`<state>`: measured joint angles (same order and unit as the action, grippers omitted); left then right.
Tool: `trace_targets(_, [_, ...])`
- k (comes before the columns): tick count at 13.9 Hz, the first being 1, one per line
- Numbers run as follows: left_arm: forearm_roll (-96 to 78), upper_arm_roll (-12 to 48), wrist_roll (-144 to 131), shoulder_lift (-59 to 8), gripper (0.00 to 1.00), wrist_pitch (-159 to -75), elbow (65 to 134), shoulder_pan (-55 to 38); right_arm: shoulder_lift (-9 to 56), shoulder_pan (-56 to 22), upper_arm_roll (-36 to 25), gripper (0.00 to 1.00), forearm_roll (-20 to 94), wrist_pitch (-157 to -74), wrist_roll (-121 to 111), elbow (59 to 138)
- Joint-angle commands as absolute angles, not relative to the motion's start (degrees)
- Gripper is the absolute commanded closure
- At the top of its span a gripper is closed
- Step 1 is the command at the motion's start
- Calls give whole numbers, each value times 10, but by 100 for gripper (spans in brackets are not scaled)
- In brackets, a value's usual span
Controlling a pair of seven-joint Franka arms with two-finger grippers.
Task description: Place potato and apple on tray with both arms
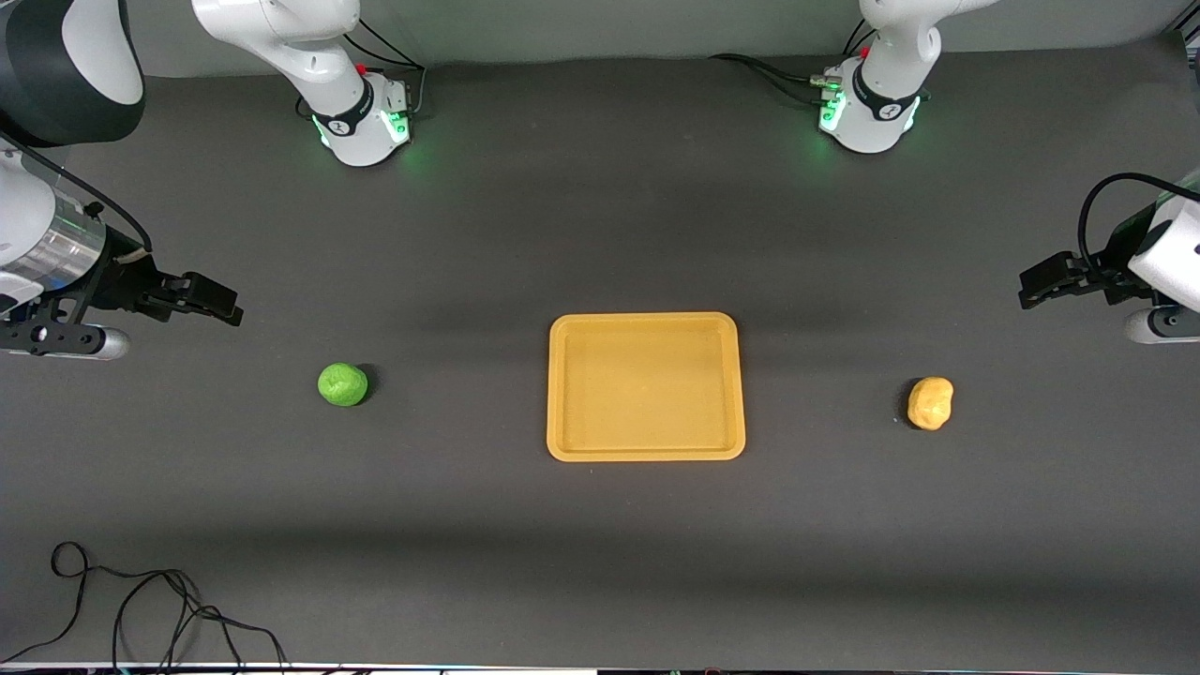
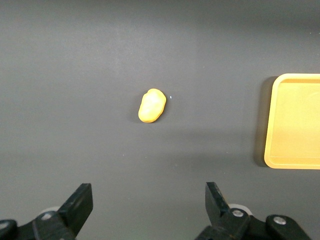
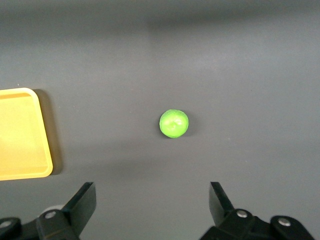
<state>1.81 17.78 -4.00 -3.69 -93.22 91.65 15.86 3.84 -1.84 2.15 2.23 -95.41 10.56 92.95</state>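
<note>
So the potato (image 1: 930, 403) sits on the table toward the left arm's end, and the left gripper (image 1: 1055, 281) hangs in the air near that edge, fingers spread wide, nothing in them. In the left wrist view the potato (image 2: 152, 105) lies well apart from the fingertips (image 2: 80, 202). Same deal at the right arm's end: the green apple (image 1: 343, 384) rests on the table, the right gripper (image 1: 206, 298) is up near that edge, also wide and empty. The tray (image 1: 646, 455) sits mid-table between the two, bare. The table (image 1: 600, 562) is dark grey and matte, with a loose black cable (image 1: 141, 609) at the near corner on the right arm's end.
</note>
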Motion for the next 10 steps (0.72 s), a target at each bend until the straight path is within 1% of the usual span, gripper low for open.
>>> trace_targets(1, [18, 173, -33, -35, 0, -928, 911, 152, 33, -21, 18, 0, 27, -937, 110, 925])
trace_targets(6, [18, 173, -33, -43, 0, -941, 914, 153, 35, -19, 15, 0, 26, -934, 92, 926])
trace_targets(8, [20, 172, -33, -73, 0, -982, 925, 154, 39, -19, 14, 0, 18, -933, 83, 928])
trace_targets(10, [44, 172, -26, -118, 0, -1031, 932, 154, 40, -20, 13, 0, 16, -933, 83, 927])
